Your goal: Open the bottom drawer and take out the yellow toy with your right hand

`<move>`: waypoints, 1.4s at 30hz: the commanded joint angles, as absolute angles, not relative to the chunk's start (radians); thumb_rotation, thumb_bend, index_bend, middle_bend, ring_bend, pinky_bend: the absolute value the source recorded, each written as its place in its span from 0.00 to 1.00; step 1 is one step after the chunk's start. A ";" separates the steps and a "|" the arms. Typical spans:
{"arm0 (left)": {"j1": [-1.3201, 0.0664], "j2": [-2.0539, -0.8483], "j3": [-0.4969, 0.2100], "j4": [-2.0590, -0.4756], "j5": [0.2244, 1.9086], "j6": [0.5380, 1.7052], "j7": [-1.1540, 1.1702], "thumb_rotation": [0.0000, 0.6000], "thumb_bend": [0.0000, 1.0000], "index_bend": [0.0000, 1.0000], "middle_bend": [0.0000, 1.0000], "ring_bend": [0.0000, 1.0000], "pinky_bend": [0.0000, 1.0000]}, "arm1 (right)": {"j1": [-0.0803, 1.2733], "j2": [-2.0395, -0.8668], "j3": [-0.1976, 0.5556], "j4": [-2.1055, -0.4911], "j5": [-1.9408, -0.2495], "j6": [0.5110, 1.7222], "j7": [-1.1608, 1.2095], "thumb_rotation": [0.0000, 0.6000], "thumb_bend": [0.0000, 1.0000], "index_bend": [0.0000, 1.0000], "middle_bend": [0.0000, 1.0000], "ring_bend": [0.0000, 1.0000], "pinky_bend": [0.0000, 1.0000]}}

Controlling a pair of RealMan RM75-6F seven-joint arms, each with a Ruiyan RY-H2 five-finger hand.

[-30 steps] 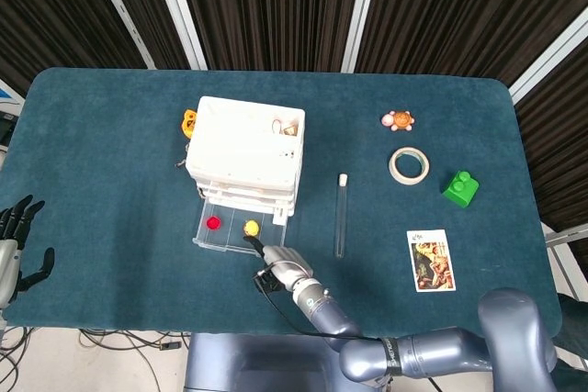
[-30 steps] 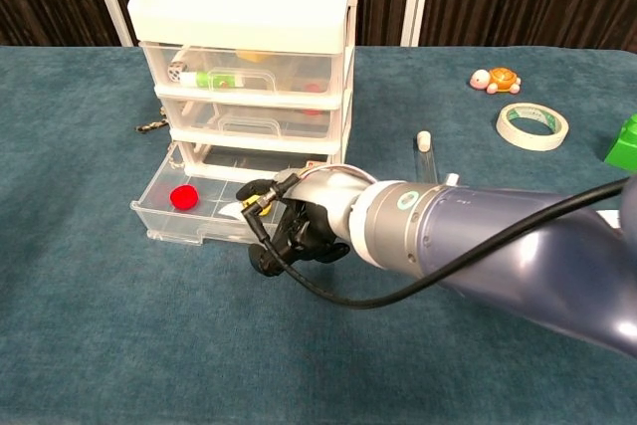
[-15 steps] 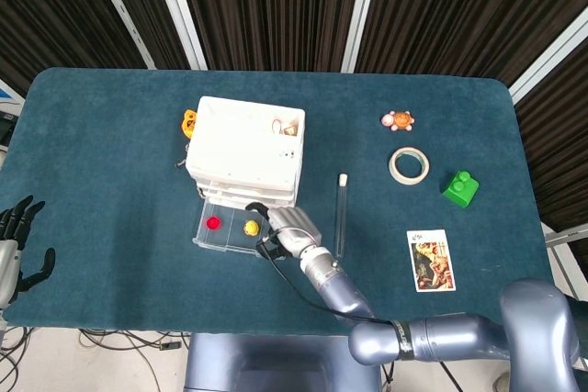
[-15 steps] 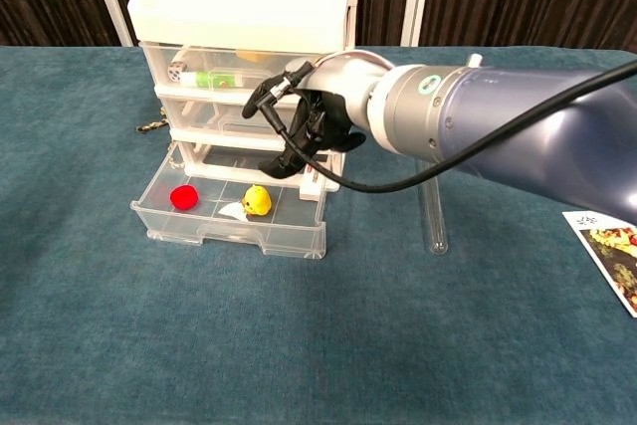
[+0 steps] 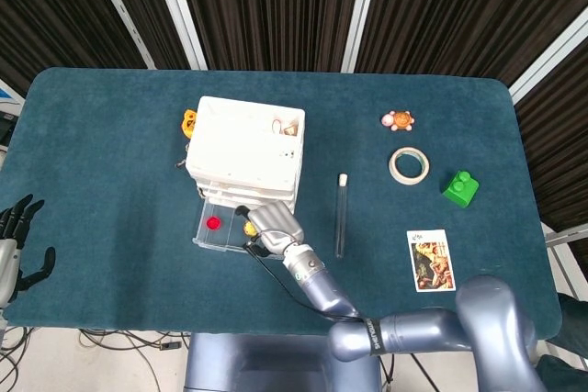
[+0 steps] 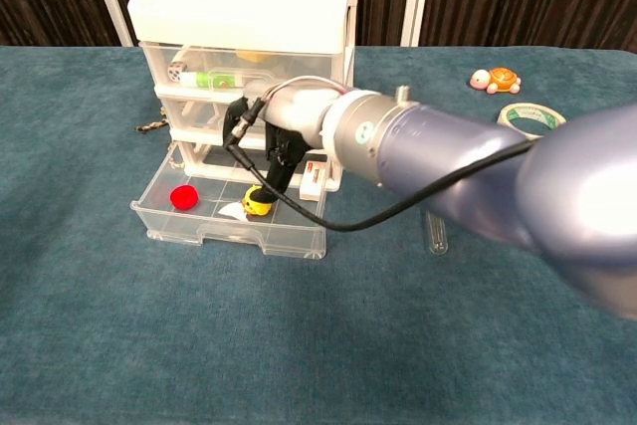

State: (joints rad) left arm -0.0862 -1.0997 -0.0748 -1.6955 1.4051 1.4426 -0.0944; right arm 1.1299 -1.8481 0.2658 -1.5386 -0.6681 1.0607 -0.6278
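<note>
Centre-left of chest view: your right hand (image 6: 282, 151) reaches down into the open bottom drawer (image 6: 224, 224), fingers touching the yellow toy (image 6: 258, 203); can't tell if it's gripped. Red ball (image 6: 182, 196) sits left of it. Left hand (image 5: 16, 245), lower left of head view, fingers spread, empty.

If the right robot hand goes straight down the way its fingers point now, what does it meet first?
Most likely the yellow toy in the open bottom drawer. The right robot hand reaches down into it with fingertips at the toy; whether they already touch is unclear. The red toy lies off to the side.
</note>
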 commanded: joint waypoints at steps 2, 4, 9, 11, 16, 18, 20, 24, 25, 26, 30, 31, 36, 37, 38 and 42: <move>-0.086 -1.099 -0.074 -1.696 1.404 1.441 -0.095 1.00 0.48 0.08 0.00 0.00 0.00 | 1.141 -1.918 0.257 -1.488 -0.676 1.101 -0.668 1.00 0.31 0.29 1.00 1.00 1.00; -0.086 -1.098 -0.075 -1.697 1.403 1.441 -0.096 1.00 0.48 0.08 0.00 0.00 0.00 | 1.145 -1.945 0.265 -1.461 -0.663 1.109 -0.684 1.00 0.31 0.29 1.00 1.00 1.00; -0.089 -1.094 -0.073 -1.700 1.402 1.433 -0.098 1.00 0.48 0.08 0.00 0.00 0.00 | 1.160 -2.005 0.297 -1.378 -0.623 1.101 -0.713 1.00 0.31 0.30 1.00 1.00 1.00; -0.089 -1.093 -0.073 -1.701 1.400 1.431 -0.097 1.00 0.48 0.08 0.00 0.00 0.00 | 1.163 -2.016 0.303 -1.361 -0.620 1.100 -0.720 1.00 0.31 0.30 1.00 1.00 1.00; -0.089 -1.093 -0.074 -1.702 1.401 1.433 -0.096 1.00 0.48 0.08 0.00 0.00 0.00 | 1.172 -2.054 0.327 -1.299 -0.610 1.094 -0.738 1.00 0.31 0.32 1.00 1.00 1.00; -0.089 -1.092 -0.074 -1.703 1.399 1.432 -0.095 1.00 0.48 0.08 0.00 0.00 0.00 | 1.175 -2.062 0.329 -1.280 -0.608 1.083 -0.748 1.00 0.28 0.32 1.00 1.00 1.00; -0.090 -1.093 -0.074 -1.703 1.400 1.432 -0.095 1.00 0.48 0.08 0.00 0.00 0.00 | 1.177 -2.067 0.328 -1.264 -0.607 1.071 -0.761 1.00 0.26 0.32 1.00 1.00 1.00; -0.091 -1.092 -0.072 -1.703 1.400 1.428 -0.093 1.00 0.48 0.08 0.00 0.00 0.00 | 1.180 -2.076 0.329 -1.233 -0.614 1.055 -0.776 1.00 0.26 0.35 1.00 1.00 1.00; -0.091 -1.091 -0.072 -1.703 1.401 1.428 -0.094 1.00 0.48 0.08 0.00 0.00 0.00 | 1.181 -2.079 0.329 -1.225 -0.616 1.053 -0.780 1.00 0.26 0.35 1.00 1.00 1.00; -0.091 -1.091 -0.072 -1.703 1.401 1.429 -0.094 1.00 0.48 0.08 0.00 0.00 0.00 | 1.181 -2.081 0.329 -1.220 -0.617 1.051 -0.782 1.00 0.26 0.36 1.00 1.00 1.00; -0.091 -1.091 -0.071 -1.703 1.401 1.428 -0.093 1.00 0.48 0.08 0.00 0.00 0.00 | 1.182 -2.093 0.329 -1.192 -0.620 1.042 -0.800 1.00 0.25 0.38 1.00 1.00 1.00; -0.091 -1.091 -0.071 -1.703 1.401 1.428 -0.093 1.00 0.48 0.08 0.00 0.00 0.00 | 1.182 -2.096 0.330 -1.186 -0.621 1.040 -0.802 1.00 0.25 0.39 1.00 1.00 1.00; -0.091 -1.091 -0.071 -1.704 1.400 1.427 -0.092 1.00 0.48 0.08 0.00 0.00 0.00 | 1.182 -2.108 0.336 -1.161 -0.632 1.034 -0.814 1.00 0.27 0.41 1.00 1.00 1.00; -0.091 -1.091 -0.071 -1.704 1.400 1.427 -0.091 1.00 0.48 0.08 0.00 0.00 0.00 | 1.183 -2.111 0.336 -1.154 -0.637 1.034 -0.817 1.00 0.28 0.41 1.00 1.00 1.00; -0.091 -1.091 -0.071 -1.703 1.399 1.426 -0.090 1.00 0.48 0.08 0.00 0.00 0.00 | 1.184 -2.114 0.335 -1.146 -0.644 1.034 -0.820 1.00 0.28 0.41 1.00 1.00 1.00; -0.091 -1.090 -0.072 -1.704 1.397 1.425 -0.092 1.00 0.48 0.08 0.00 0.00 0.00 | 1.188 -2.123 0.335 -1.118 -0.670 1.028 -0.825 1.00 0.28 0.42 1.00 1.00 1.00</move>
State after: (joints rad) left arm -0.0915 -1.0898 -0.0715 -1.7041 1.3966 1.4249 -0.0920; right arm 1.1865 -2.1191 0.3335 -1.1249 -0.6635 1.0313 -0.8238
